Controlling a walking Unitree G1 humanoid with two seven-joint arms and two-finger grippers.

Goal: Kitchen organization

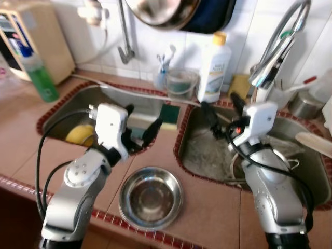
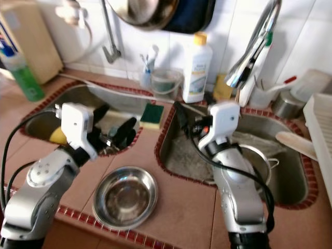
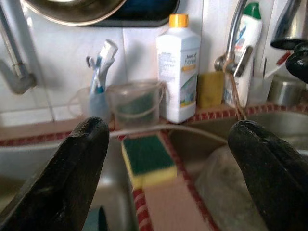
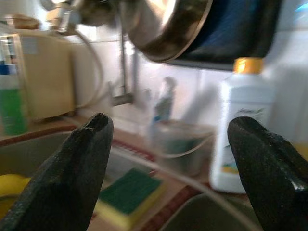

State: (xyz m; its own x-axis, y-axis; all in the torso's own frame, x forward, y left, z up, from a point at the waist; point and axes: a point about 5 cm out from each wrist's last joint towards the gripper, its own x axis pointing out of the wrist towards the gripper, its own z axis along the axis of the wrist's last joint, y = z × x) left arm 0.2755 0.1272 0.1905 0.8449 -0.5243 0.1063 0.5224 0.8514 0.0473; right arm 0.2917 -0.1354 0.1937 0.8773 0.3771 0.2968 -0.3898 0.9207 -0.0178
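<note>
A steel bowl (image 1: 151,198) stands empty on the tan counter near its front edge, between my two arms. My left gripper (image 1: 141,124) hovers open over the right end of the left sink (image 1: 67,106), just above and behind the bowl. A green and yellow sponge (image 3: 148,159) lies on the divider between the sinks, ahead of the left gripper's fingers (image 3: 72,178). My right gripper (image 1: 222,110) is open over the back left of the right sink (image 1: 207,155), holding nothing. The sponge (image 4: 129,195) lies low ahead of it.
A yellow object (image 1: 80,135) lies in the left sink. The back ledge holds a white bottle (image 1: 213,67), a clear tub (image 1: 181,83), a toothbrush cup (image 1: 162,72) and a green bottle (image 1: 39,75). A faucet (image 1: 275,52), a pot (image 1: 280,155) and a wooden spoon (image 1: 314,142) crowd the right sink.
</note>
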